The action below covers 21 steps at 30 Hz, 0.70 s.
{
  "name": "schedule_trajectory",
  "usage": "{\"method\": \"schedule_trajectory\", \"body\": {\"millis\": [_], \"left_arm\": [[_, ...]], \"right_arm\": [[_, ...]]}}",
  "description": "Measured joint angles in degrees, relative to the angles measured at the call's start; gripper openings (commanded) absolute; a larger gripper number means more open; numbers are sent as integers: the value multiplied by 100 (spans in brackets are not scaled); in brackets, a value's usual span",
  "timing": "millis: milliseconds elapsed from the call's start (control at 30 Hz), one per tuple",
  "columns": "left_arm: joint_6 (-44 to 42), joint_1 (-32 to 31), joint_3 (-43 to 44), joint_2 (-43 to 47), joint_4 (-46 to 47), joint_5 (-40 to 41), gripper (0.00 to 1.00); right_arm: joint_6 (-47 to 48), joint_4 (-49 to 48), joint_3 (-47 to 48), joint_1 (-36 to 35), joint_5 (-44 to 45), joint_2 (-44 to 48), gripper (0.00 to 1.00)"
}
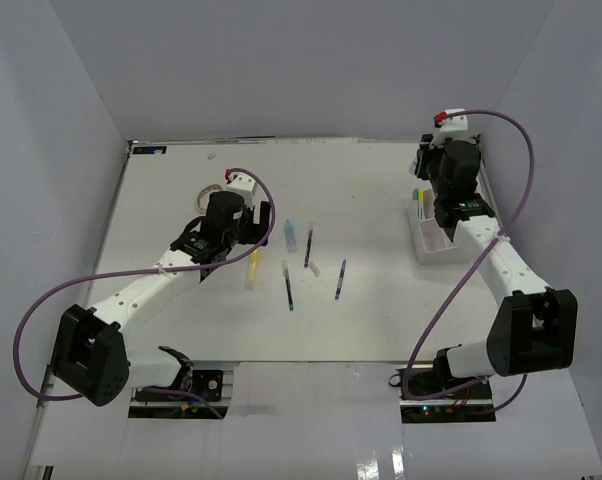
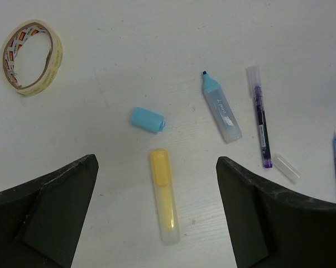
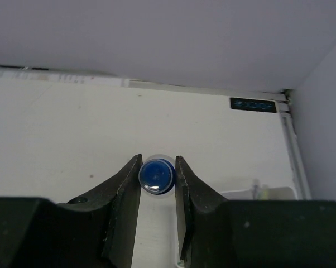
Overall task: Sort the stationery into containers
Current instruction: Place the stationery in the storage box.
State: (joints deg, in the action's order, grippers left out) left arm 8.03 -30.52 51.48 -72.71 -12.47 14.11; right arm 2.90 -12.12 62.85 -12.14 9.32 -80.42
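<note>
Rightward, box (image 1: 428, 243) seemingly near table (image 1: 381, 320) edge.

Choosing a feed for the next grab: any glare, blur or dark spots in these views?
Top external: even light, pens tiny, glare on the near strip. Left wrist: yellow highlighter and tape sharp, shadows soft, no glare. Right wrist: blue item held by the right gripper shows a small highlight; its fingers are dark, with little detail.

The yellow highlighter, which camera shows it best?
Left wrist view: the yellow highlighter lies whole and large. The top view shows only a thin yellow sliver; the right wrist view misses it.
</note>
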Motion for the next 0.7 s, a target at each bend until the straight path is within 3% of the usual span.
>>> {"method": "schedule_trajectory", "body": {"millis": [200,700], "left_arm": [[0,0,0,0,2,-4,98],[0,0,0,0,0,-37,98]], "right_arm": [[-409,116,-299,763,289,249,10],[-879,527,-754,1207,483,164,11]]}}
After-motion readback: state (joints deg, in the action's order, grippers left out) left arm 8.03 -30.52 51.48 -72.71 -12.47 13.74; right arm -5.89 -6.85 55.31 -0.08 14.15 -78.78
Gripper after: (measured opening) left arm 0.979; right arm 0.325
